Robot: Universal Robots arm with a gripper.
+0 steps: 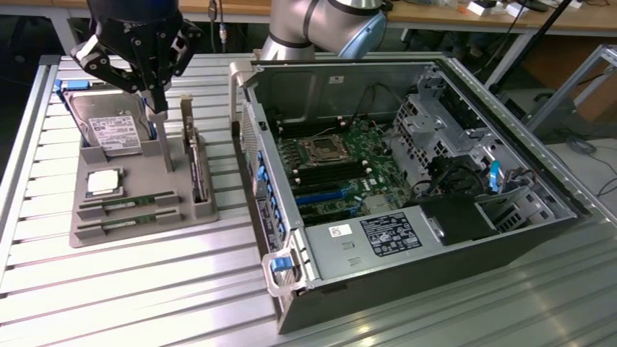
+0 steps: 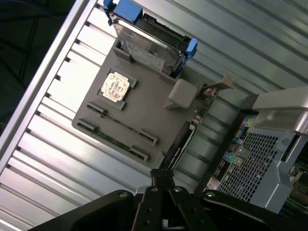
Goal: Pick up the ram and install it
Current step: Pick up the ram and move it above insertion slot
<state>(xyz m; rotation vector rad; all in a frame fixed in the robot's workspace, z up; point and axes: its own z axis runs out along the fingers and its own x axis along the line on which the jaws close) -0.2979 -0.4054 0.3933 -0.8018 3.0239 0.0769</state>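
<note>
Two ram sticks [image 1: 128, 203] lie edge-up in the slotted holders at the near end of a grey tray [image 1: 144, 177], one just behind the other. In the wrist view the ram [image 2: 109, 138] runs as thin green strips across the tray [image 2: 149, 106]. My gripper [image 1: 154, 107] hangs high above the tray's near end, by the ram's right end, well apart from the hard drive. Its black fingers [image 2: 162, 175] are shut together with nothing between them.
The tray also carries a silver hard drive [image 1: 111, 130], a square processor chip [image 1: 104, 182] and an upright card [image 1: 198, 170]. An open computer case [image 1: 463, 238] lies at the exterior view's right, its motherboard [image 1: 337, 163] exposed. The slatted metal table ends at a rail [image 1: 29, 144].
</note>
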